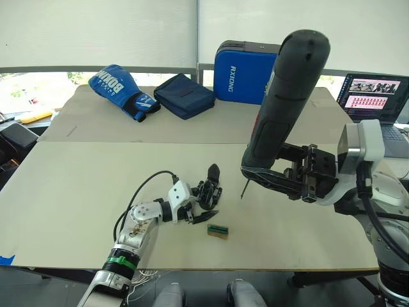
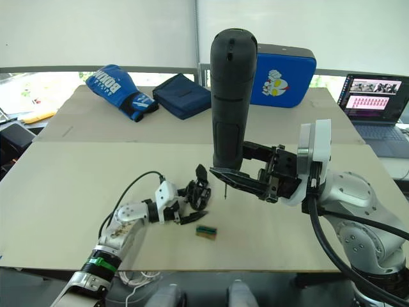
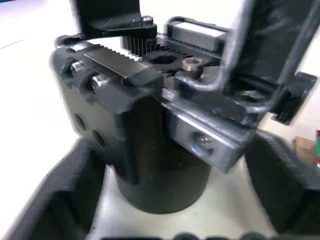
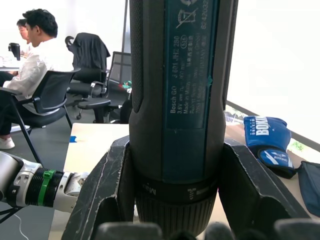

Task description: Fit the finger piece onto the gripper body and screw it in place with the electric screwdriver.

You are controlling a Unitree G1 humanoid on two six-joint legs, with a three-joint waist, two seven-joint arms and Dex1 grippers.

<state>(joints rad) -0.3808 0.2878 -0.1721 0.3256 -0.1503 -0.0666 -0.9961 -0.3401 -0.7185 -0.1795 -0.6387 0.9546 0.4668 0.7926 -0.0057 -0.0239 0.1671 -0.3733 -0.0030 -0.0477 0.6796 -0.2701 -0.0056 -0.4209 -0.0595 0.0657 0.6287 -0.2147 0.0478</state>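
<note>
Small block: one tan block with a green top (image 1: 218,231) lies nearest me on the worktop (image 1: 77,192), just beside my left hand.
Left hand (image 1: 209,199): my fingers are open around the one gripper body (image 3: 150,125), low over the worktop.
Finger piece (image 1: 213,171): one black wedge stands up at the gripper body's far side.
Right hand (image 2: 246,176): my fingers are clamped round the one electric screwdriver (image 2: 231,96), held upright, its bit (image 2: 225,191) pointing down near the gripper body, apart from it.
Far end: one blue boxing glove (image 1: 121,89), one navy pouch (image 1: 184,94), one blue case (image 2: 281,75), one laptop (image 1: 374,96).
</note>
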